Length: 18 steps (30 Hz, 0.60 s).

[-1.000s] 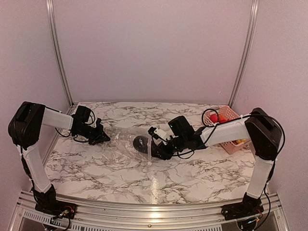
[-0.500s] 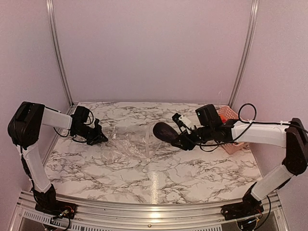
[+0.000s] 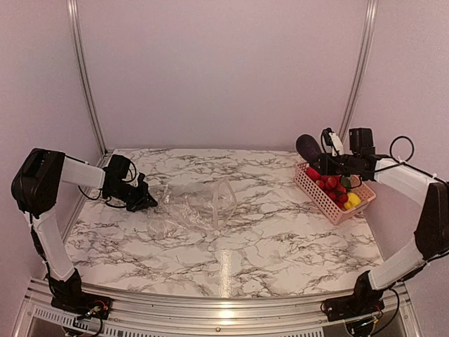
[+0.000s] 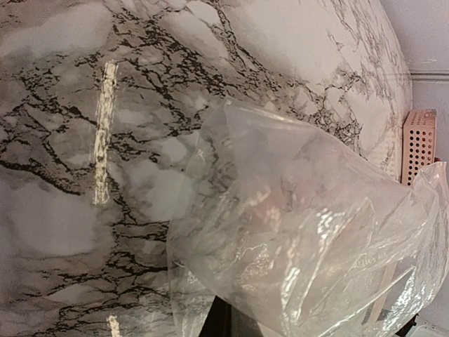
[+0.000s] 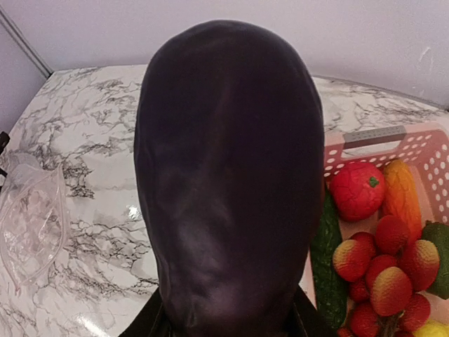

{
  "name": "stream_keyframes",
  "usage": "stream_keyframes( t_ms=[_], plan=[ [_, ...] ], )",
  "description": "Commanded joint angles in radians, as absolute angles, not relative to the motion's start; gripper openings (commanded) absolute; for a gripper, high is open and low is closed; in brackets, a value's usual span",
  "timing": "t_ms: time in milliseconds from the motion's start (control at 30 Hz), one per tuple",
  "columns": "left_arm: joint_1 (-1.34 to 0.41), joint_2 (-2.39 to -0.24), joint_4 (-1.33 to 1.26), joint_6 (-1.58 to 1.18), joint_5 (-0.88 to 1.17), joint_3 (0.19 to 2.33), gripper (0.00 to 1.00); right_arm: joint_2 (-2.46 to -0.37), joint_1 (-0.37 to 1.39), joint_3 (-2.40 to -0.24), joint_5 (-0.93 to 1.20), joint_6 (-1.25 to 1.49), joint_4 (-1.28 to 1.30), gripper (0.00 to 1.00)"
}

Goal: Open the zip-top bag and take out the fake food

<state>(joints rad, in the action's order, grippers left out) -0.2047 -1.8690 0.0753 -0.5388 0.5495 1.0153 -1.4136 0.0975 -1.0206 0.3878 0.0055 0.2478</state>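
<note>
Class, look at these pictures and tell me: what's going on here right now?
The left pincer is shut on one edge of the clear zip-top bag, which lies crumpled on the marble table and looks empty. The right pincer holds a dark purple piece of fake food in the air, at the end of the pink basket on the table's right side. A tomato, strawberries and a cucumber already lie in that basket.
</note>
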Motion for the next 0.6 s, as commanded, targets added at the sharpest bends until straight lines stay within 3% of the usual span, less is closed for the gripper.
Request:
stream_keyframes(
  t_ms=[0,267,567],
  plan=[
    [-0.201,-1.85,0.082,-0.535,0.564,1.014,0.0,-1.485,-0.056,-1.145,0.384,0.017,0.257,0.32],
    [-0.201,-1.841,0.096,-0.524,0.568,1.014,0.0,-1.67,-0.15,-1.308,0.231,-0.145,0.36,0.33],
    [-0.201,-1.83,0.12,-0.501,0.563,1.006,0.0,-1.801,-0.176,-1.352,0.104,-0.254,0.379,0.33]
  ],
)
